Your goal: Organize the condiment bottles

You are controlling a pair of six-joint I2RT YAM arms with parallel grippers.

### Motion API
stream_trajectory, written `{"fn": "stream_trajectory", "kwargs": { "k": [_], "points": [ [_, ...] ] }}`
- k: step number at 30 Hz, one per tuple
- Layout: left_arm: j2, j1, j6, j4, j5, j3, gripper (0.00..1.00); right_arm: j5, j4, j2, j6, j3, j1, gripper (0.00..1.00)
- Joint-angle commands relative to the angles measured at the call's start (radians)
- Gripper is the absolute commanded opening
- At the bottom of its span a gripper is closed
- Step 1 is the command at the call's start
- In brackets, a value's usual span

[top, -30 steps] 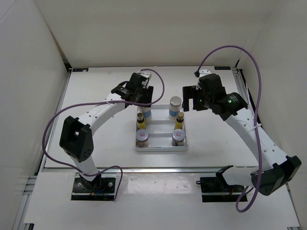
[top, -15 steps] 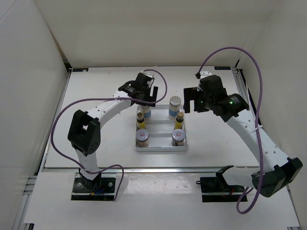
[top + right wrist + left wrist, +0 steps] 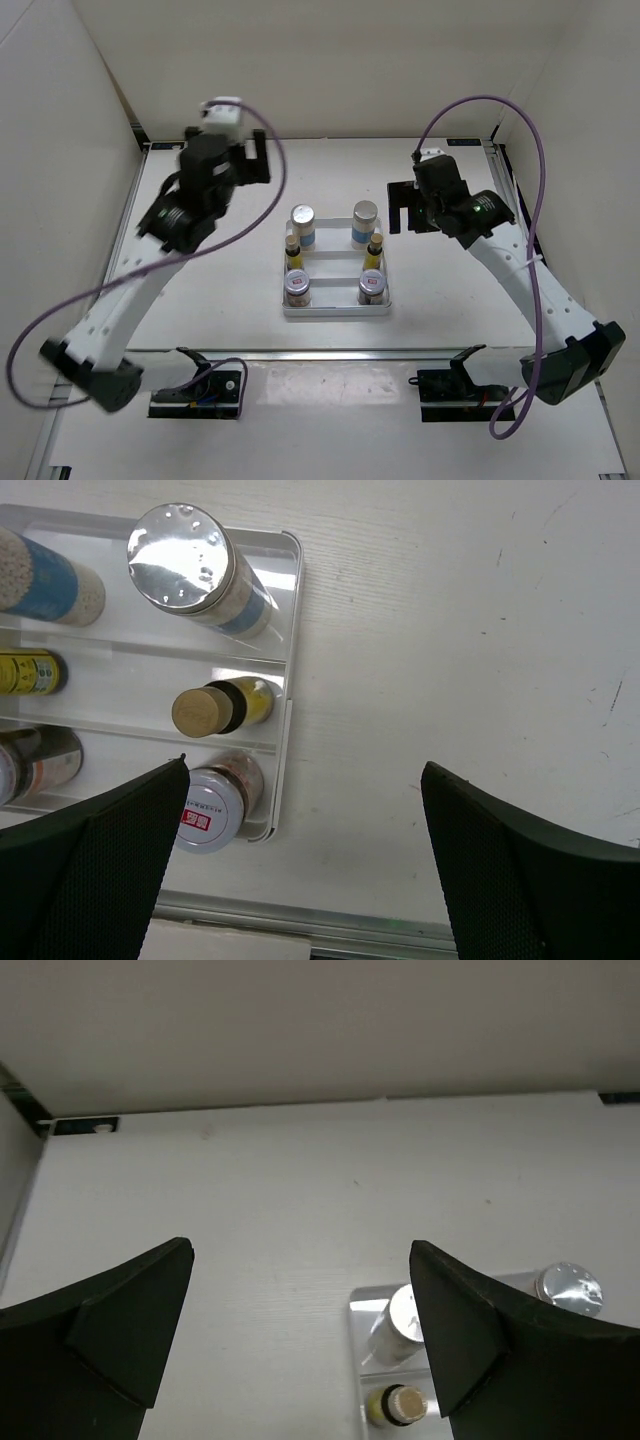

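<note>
All six condiment bottles stand in the white tray point(image 3: 335, 311). At the back are two tall white blue-labelled bottles point(image 3: 303, 223) point(image 3: 365, 221), in the middle two slim yellow ones point(image 3: 294, 253) point(image 3: 375, 250), and in front two silver-lidded jars point(image 3: 297, 287) point(image 3: 372, 285). My left gripper point(image 3: 240, 165) is open and empty, raised high to the left of the tray. From its wrist I see the tall bottles' silver caps point(image 3: 405, 1310) point(image 3: 568, 1287) low on the right. My right gripper point(image 3: 305, 770) is open and empty over bare table just right of the tray point(image 3: 290, 680), beside a jar point(image 3: 212, 815).
White walls close in the table on the left, back and right. A metal rail point(image 3: 330, 350) runs along the near edge, with both arm bases in front of it. A purple cable point(image 3: 520, 120) loops above the right arm.
My left gripper opened, let go of the left tall bottle and swung up and away to the left. The right arm has barely moved.
</note>
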Motion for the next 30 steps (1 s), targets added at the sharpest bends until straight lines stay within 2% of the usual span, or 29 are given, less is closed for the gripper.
{"fn": "stream_trajectory", "kwargs": {
  "k": [1,3,6,13,18,22,25,27,30],
  "points": [
    [-0.16,0.061,0.055,0.049,-0.063,-0.221,1.0,0.046,-0.001,-0.044,0.029,0.034,-0.005,1.0],
    [-0.259,0.092,0.066,0.058,-0.09,-0.369,1.0,0.101,-0.001,-0.072,0.065,-0.013,-0.005,1.0],
    [-0.371,0.115,0.086,0.093,-0.168,-0.558,1.0,0.101,0.02,-0.132,0.066,-0.056,-0.015,1.0],
    [-0.579,0.137,0.023,0.093,-0.23,-0.798,1.0,0.255,0.02,-0.169,0.066,-0.104,-0.015,1.0],
    [-0.73,0.137,0.077,0.252,-0.267,-0.896,1.0,0.364,0.02,-0.159,0.04,-0.104,-0.015,1.0],
    [-0.739,0.137,0.08,0.288,-0.258,-0.927,1.0,0.436,-0.033,-0.149,0.11,-0.114,-0.015,1.0],
    [-0.729,0.137,0.071,0.288,-0.258,-0.927,1.0,0.416,-0.07,-0.129,0.184,-0.142,-0.053,1.0],
    [-0.728,0.137,0.071,0.288,-0.258,-0.918,1.0,0.335,-0.096,-0.117,0.229,-0.142,-0.082,1.0],
    [-0.728,0.137,0.06,0.279,-0.267,-0.918,1.0,0.304,-0.096,-0.117,0.239,-0.188,-0.102,1.0]
  ]
}}
